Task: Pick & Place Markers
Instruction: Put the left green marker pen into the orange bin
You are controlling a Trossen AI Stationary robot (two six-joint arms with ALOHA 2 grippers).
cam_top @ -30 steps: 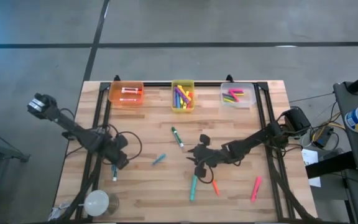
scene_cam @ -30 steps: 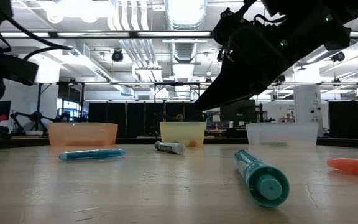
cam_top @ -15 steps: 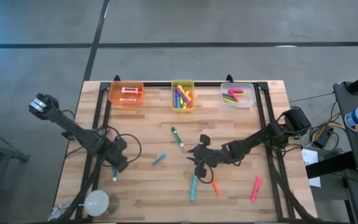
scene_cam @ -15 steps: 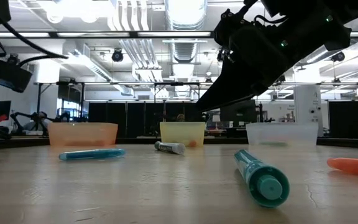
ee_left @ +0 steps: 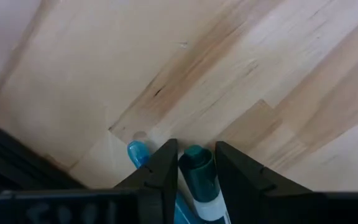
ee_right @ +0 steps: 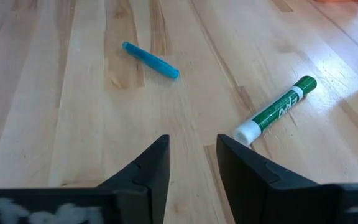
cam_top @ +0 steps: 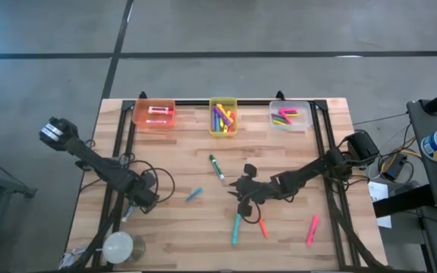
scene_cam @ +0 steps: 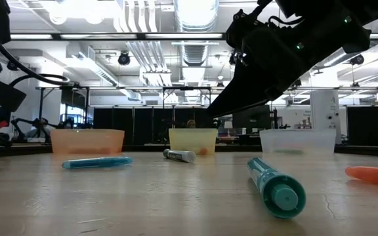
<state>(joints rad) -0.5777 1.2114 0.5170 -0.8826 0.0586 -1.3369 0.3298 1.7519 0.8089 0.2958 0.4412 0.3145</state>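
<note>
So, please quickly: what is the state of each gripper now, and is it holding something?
Left gripper: part open around a teal-capped marker, not yet holding it, near the table's left front part.
Right gripper: open, holding nothing, above the table's middle.

The left gripper (ee_left: 191,163) sits low at the table's (cam_top: 173,235) near left part, its fingers (ee_left: 163,163) part open around a teal-capped marker (ee_left: 197,163). The right gripper (ee_right: 192,157) hovers over the table's middle, fingers parted and holding nothing.
</note>
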